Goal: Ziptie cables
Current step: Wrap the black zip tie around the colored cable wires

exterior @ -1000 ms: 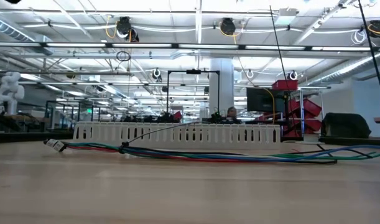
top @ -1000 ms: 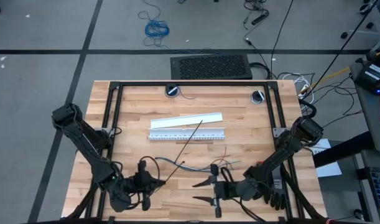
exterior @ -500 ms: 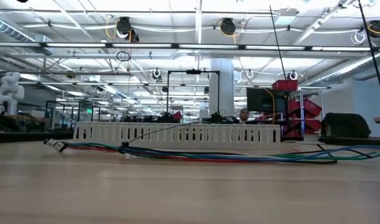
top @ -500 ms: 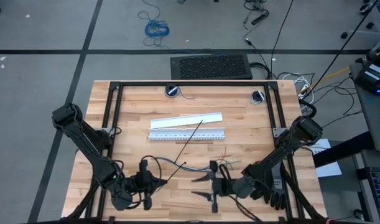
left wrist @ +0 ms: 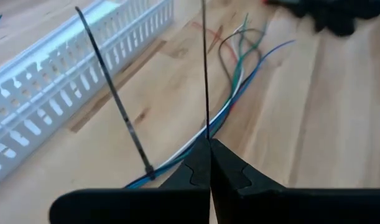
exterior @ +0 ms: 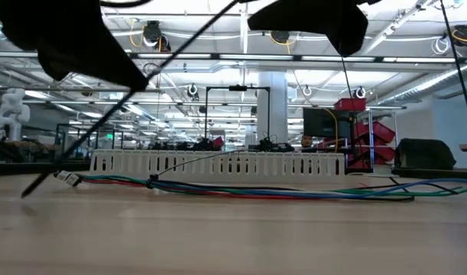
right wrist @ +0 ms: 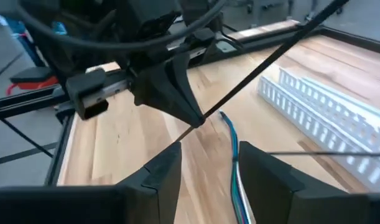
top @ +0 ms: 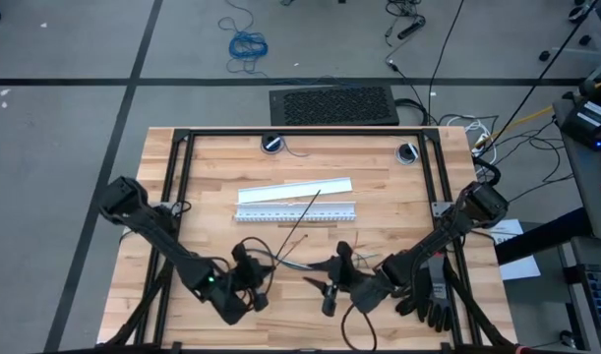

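High view, left gripper [top: 264,287] pinching a ziptie [top: 292,229], right gripper [top: 330,275] spread, white slotted strip [top: 297,211] beyond.

place: robotics lab | signs: open hall, ceiling lights [exterior: 153,32], monitor [exterior: 319,122], floor cables [top: 247,43]

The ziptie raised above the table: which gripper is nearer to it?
Left. The left gripper is shut on the ziptie, holding it partway along. The right gripper faces it, open, just short of touching.
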